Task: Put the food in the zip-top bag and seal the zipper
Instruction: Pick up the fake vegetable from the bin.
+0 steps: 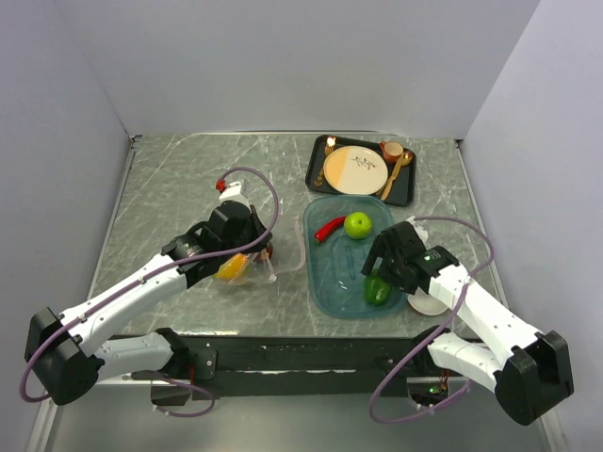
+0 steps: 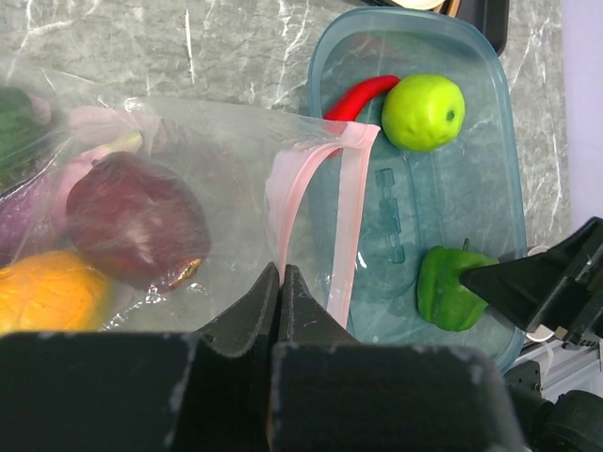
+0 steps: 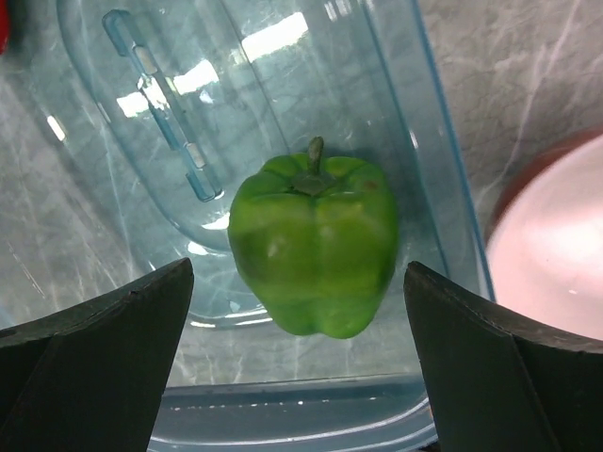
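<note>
Lying on the tabletop [image 1: 170,188] just left of the teal tray [image 2: 490,66]: zip-top bag [image 2: 217,160], mouth toward the tray, the two strips of its pink zipper [image 2: 349,207] parted.
Inside: dark red piece [image 2: 137,217], orange piece [image 2: 47,292].
Left gripper [image 2: 281,287]: clamped tight on the bag's edge by the zipper.
Right gripper [image 3: 297,282]: spread wide, empty, flanking a green pepper [image 3: 316,245] in the tray.
Also in the tray: lime-green fruit [image 2: 424,111], red chilli [image 2: 363,92].

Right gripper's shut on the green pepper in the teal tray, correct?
Not shut. The right gripper is open, with its fingers either side of the green pepper in the teal tray. The right wrist view shows it.
</note>
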Robot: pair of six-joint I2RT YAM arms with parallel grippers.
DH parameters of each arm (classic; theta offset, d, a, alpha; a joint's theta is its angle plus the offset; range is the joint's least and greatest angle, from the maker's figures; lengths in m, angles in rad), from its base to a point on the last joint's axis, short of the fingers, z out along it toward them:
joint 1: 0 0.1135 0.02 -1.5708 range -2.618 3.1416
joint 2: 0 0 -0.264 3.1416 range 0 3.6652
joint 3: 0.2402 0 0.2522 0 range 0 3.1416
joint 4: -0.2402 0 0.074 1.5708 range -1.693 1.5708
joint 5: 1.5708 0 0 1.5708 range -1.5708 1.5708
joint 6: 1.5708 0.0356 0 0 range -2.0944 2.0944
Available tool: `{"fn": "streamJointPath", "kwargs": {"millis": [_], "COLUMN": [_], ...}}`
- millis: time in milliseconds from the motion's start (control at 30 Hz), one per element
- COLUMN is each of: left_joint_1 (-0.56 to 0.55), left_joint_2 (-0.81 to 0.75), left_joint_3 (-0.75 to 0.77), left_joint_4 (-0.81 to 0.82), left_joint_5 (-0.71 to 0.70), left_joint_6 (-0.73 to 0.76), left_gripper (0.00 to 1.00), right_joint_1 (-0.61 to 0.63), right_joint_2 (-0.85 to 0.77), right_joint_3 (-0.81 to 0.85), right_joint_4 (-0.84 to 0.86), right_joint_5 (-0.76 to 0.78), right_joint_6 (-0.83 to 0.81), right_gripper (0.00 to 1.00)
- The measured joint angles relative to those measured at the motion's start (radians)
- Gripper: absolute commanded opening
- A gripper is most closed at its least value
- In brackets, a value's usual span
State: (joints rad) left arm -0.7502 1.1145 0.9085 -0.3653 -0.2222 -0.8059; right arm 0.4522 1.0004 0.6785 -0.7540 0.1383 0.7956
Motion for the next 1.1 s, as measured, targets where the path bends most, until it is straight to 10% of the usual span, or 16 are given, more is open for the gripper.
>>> {"fn": "streamJointPath", "kwargs": {"millis": [433, 1100], "left_joint_1": [0.0, 0.0], "left_joint_2": [-0.004, -0.004], "left_joint_3": [-0.008, -0.009], "left_joint_4": [0.003, 0.002], "left_joint_5": [0.013, 0.023], "left_joint_6": [-0.001, 0.0], "left_gripper": [0.01, 0.01], "right_joint_1": [0.006, 0.008], "right_joint_2": [0.073, 0.053], "right_joint_3": [-0.004, 0.0], "right_joint_4": [0.074, 0.238], "right_joint_5": [-0.031, -0.174], "right_joint_6": [-0.013, -0.018], "right_gripper": [0.42, 0.3]}}
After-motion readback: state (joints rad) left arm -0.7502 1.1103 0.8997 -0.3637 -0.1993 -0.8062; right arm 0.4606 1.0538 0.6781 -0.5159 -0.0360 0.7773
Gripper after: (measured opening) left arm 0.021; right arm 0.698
